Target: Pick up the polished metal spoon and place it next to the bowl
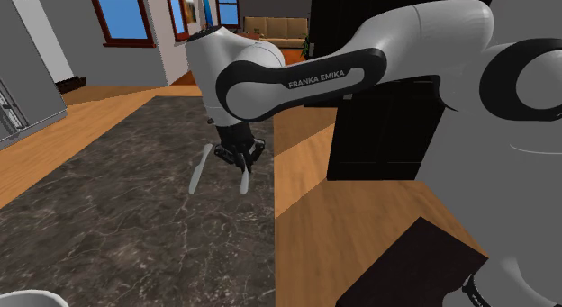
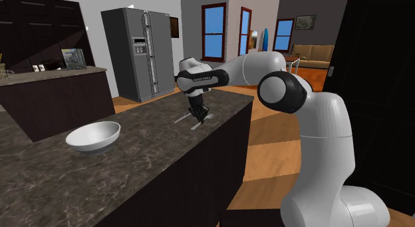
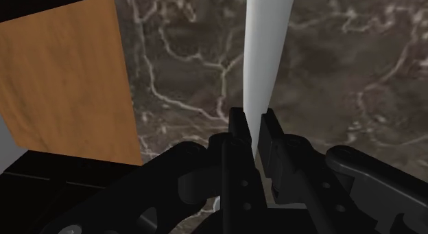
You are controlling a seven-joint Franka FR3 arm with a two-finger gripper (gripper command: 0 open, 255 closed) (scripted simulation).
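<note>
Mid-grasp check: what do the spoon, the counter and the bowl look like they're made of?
Spoon: plain matte white, no metallic shine; material unclear. Counter: dark stone, likely marble, by its pale veins. Bowl: smooth white, perhaps ceramic.

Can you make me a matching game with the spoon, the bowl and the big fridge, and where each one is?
Things:
1. pale slim spoon
2. round white bowl
3. tall grey fridge

Places:
A. sitting on the dark marbled countertop
B. standing against the far wall
C. clasped in the all-black gripper

Pairs: 1-C, 2-A, 3-B.
</note>
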